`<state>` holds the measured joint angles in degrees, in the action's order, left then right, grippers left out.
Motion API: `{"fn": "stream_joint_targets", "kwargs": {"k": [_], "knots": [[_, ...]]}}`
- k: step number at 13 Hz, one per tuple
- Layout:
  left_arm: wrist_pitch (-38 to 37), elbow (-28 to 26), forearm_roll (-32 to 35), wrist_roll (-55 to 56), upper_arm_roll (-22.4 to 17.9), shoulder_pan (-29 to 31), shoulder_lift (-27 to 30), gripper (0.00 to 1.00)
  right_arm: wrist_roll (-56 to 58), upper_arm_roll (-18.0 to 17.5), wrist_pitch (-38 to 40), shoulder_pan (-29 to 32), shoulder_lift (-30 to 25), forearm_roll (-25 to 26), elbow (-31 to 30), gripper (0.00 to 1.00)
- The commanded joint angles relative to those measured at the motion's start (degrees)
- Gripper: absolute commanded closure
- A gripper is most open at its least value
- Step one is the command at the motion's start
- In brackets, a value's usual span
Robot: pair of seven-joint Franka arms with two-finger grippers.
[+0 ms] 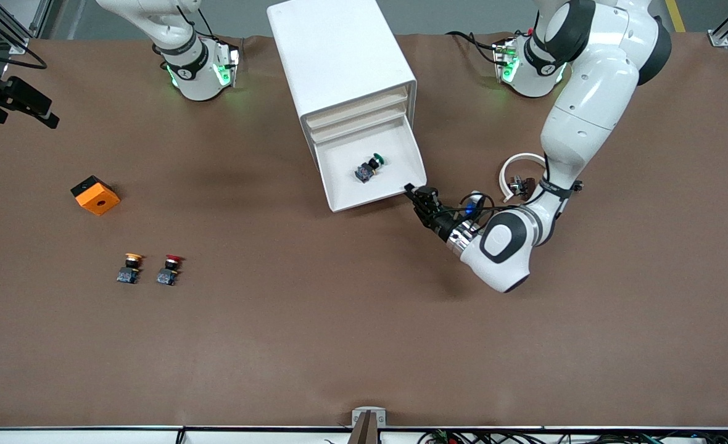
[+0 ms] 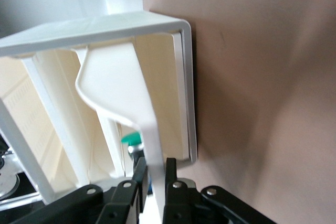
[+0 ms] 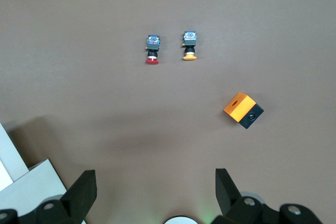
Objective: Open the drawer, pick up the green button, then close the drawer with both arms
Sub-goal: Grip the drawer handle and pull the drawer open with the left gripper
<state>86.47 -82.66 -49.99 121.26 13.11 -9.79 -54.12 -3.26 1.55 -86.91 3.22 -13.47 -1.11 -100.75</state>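
Note:
The white cabinet (image 1: 333, 55) stands mid-table between the arms' bases. Its lowest drawer (image 1: 345, 188) is pulled out toward the front camera. The green-capped button (image 1: 370, 166) lies on its side inside the drawer. My left gripper (image 1: 411, 189) is at the drawer's front corner toward the left arm's end, shut on the drawer's front wall. In the left wrist view the wall (image 2: 118, 93) runs between the closed fingers of the left gripper (image 2: 156, 167), and the green cap (image 2: 131, 140) peeks out past it. My right gripper (image 3: 155, 174) is open and empty, waiting above the table near its base.
A yellow-capped button (image 1: 131, 267) and a red-capped button (image 1: 169, 269) lie side by side toward the right arm's end, nearer the front camera. An orange block (image 1: 95, 195) sits farther from the camera than they do. A white curved piece is by the left arm.

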Motion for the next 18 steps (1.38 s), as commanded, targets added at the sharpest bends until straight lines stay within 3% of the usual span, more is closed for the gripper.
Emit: {"fn": "stream_joint_targets", "kwargs": {"k": [1, 2, 3, 4, 8, 9, 12, 18], "knots": [[-1.4, 1.6, -2.7, -0.1, 0.5, 0.9, 0.4, 0.73, 0.5, -0.4, 1.3, 0.7, 1.3, -0.6, 3.0, 0.0], [-1.4, 1.6, -2.7, -0.3, 0.5, 0.9, 0.3, 0.51, 0.2, -0.4, 0.8, 1.1, 1.7, -0.8, 3.2, 0.0], [-1.3, 1.6, -2.7, -0.6, 0.4, 0.9, 0.2, 0.17, -0.2, -0.4, 0.8, 1.0, 3.7, -1.0, 3.7, 0.0], [-1.0, 1.6, -2.7, -0.9, 0.4, 0.9, 0.3, 0.0, 0.1, -0.4, 1.0, 1.1, 4.6, -0.9, 5.6, 0.0], [0.2, 1.7, -2.1, -2.9, 0.3, 1.2, 0.7, 0.0, 0.5, -0.4, -0.2, 1.3, 8.4, -0.2, 7.6, 0.0], [1.7, 1.9, -1.9, -6.7, 0.2, 1.2, 1.9, 0.0, 0.6, -0.4, -0.4, 1.3, 12.0, -0.1, 7.9, 0.0], [1.8, 3.6, 1.2, -20.8, 0.4, 0.6, 4.7, 0.0, 0.8, -0.3, -0.2, 1.6, 16.0, 0.0, 10.3, 0.0], [5.6, 3.6, 17.0, -55.5, 0.1, -0.1, 8.9, 0.0, 6.8, -0.3, -1.2, 4.6, 20.1, -0.1, 10.3, 0.0]]}}
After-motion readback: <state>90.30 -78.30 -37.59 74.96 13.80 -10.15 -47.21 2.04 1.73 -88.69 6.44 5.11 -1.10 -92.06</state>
